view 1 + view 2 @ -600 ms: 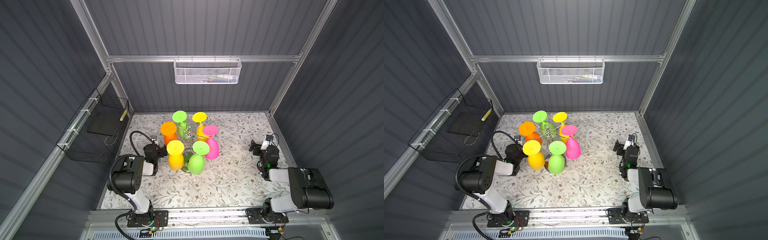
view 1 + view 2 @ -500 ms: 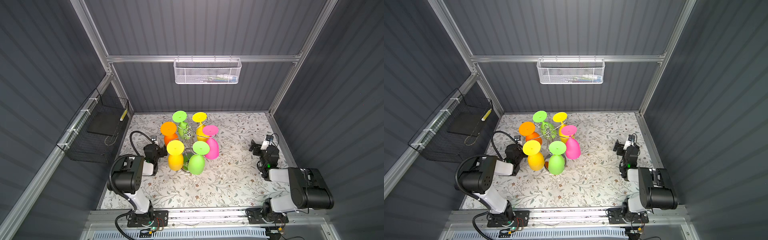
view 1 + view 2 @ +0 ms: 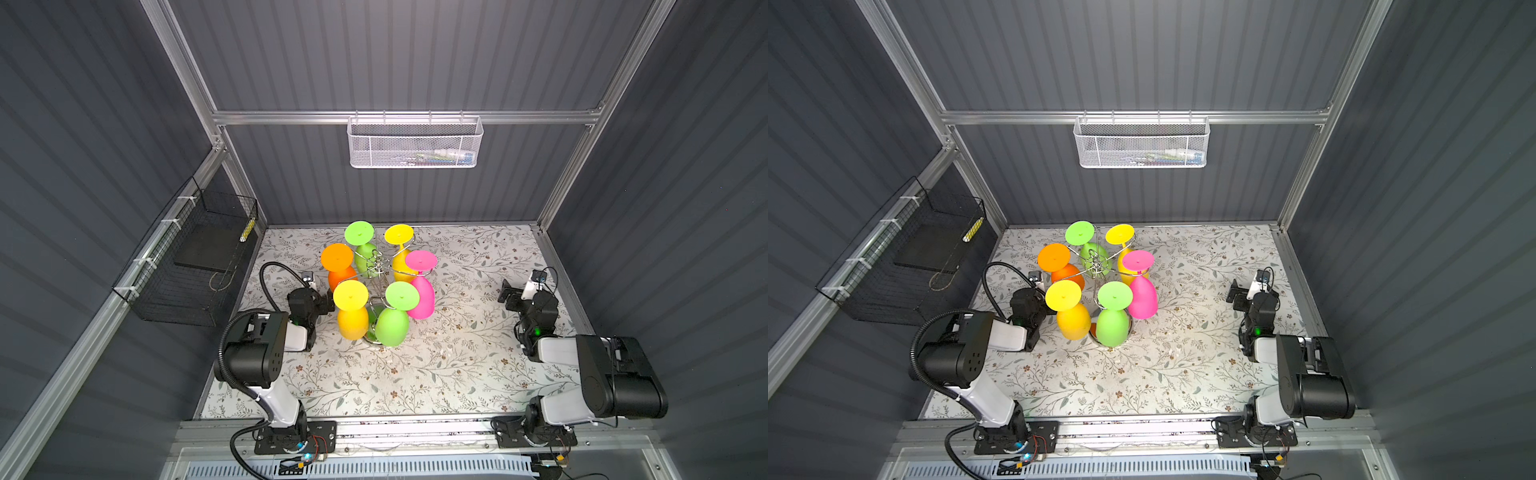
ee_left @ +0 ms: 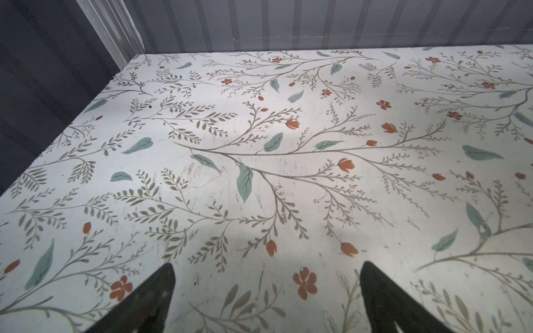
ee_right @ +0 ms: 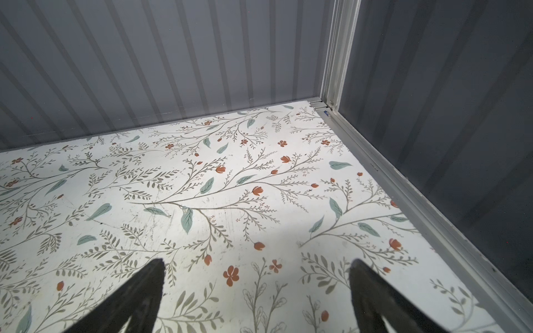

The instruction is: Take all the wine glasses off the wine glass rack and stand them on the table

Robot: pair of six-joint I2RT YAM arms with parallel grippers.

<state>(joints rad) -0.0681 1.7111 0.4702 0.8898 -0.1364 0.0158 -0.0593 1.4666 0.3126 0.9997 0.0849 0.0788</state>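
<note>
The wine glass rack (image 3: 376, 266) (image 3: 1096, 262), a chrome wire stand, rises from the left middle of the floral table. Several coloured wine glasses hang upside down from its arms: orange (image 3: 338, 266), pink (image 3: 420, 291), yellow (image 3: 352, 316) and green (image 3: 392, 322) among them. My left gripper (image 3: 311, 293) (image 3: 1034, 291) (image 4: 266, 276) rests low just left of the rack, open and empty. At the table's right side my right gripper (image 3: 521, 293) (image 3: 1252, 293) (image 5: 256, 274) stands open and empty, far from the rack. Both wrist views show only bare table and wall.
A white mesh basket (image 3: 415, 145) hangs on the back wall. A black wire basket (image 3: 195, 266) hangs on the left wall beside the left arm. Grey ribbed walls and aluminium posts (image 5: 336, 57) close the table (image 3: 457, 365) in on three sides.
</note>
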